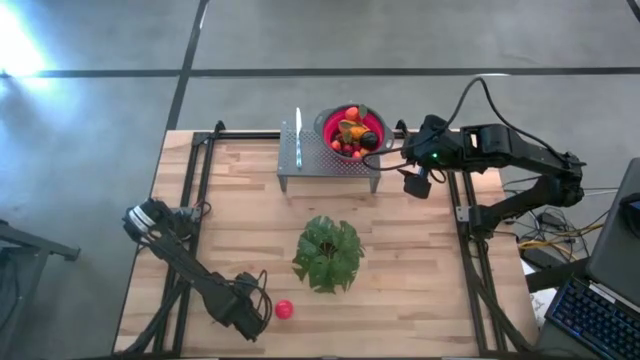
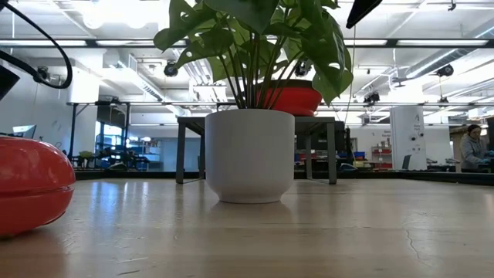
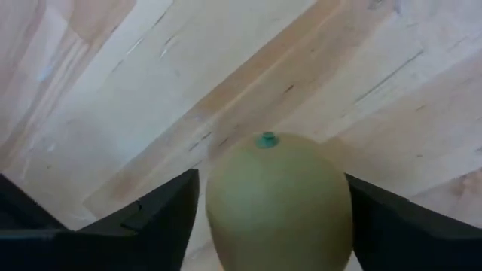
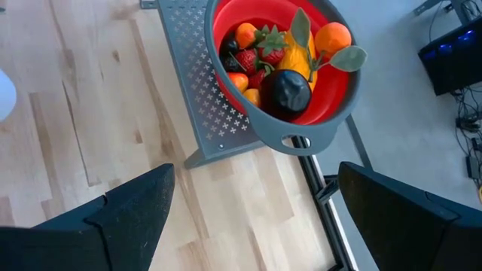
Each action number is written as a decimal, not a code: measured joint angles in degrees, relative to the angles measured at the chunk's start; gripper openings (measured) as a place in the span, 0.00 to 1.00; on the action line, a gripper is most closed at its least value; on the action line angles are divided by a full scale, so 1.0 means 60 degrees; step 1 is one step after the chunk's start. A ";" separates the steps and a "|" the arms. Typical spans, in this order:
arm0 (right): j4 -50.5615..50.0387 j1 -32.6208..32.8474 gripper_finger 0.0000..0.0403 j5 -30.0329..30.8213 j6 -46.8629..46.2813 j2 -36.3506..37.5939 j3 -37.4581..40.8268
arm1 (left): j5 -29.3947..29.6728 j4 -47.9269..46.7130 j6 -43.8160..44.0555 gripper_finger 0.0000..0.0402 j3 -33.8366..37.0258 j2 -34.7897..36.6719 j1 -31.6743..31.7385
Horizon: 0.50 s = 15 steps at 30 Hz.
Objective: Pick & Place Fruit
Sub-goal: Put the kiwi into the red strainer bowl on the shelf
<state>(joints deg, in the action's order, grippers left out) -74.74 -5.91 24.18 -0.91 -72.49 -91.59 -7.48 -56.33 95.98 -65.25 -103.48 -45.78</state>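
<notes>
High view shows the left hand point(image 1: 262, 312) low at the near edge of the tabletop point(image 1: 420, 260), just beside a lone red fruit point(image 1: 284, 310); its wrist view has a pale green fruit sitting between the spread fingers point(image 3: 162, 214), which flank it without clearly touching, so the hand is released and I judge the step to be the approach to a grasp, the next move being to close and lift. Farther right stands the green plant point(image 1: 328, 253), then the red colander bowl point(image 1: 352, 131) of fruit on its grey rack point(image 1: 310, 155), and the right hand point(image 1: 412, 160) hovers released beside the bowl, holding nothing.
</notes>
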 joint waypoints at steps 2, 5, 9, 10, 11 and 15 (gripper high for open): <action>0.0000 0.0000 0.91 0.0000 -0.0003 0.0000 0.0000 | 0.0000 -0.0023 -0.0042 0.72 0.0004 0.0000 0.0016; 0.0000 0.0000 0.91 0.0000 -0.0004 0.0000 0.0000 | 0.0039 -0.0019 -0.0248 0.68 0.0007 0.0000 0.0055; 0.0000 0.0000 0.91 -0.0004 -0.0011 0.0000 0.0000 | 0.0372 -0.0009 -0.0560 0.64 0.0007 0.0103 0.0119; 0.0000 0.0000 0.91 -0.0004 -0.0008 -0.0004 0.0000 | 0.0437 -0.0012 -0.0603 0.64 0.0007 0.0156 0.0133; 0.0000 0.0000 0.91 -0.0004 -0.0004 -0.0004 0.0000 | 0.0543 -0.0016 -0.0656 0.63 0.0007 0.0201 0.0134; 0.0000 0.0000 0.91 -0.0004 0.0000 -0.0004 0.0000 | 0.1091 -0.0049 -0.0748 0.63 0.0007 0.0479 0.0135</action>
<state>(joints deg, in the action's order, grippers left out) -74.74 -5.91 24.16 -0.91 -72.51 -91.59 -0.93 -56.62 91.50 -65.21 -100.61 -44.97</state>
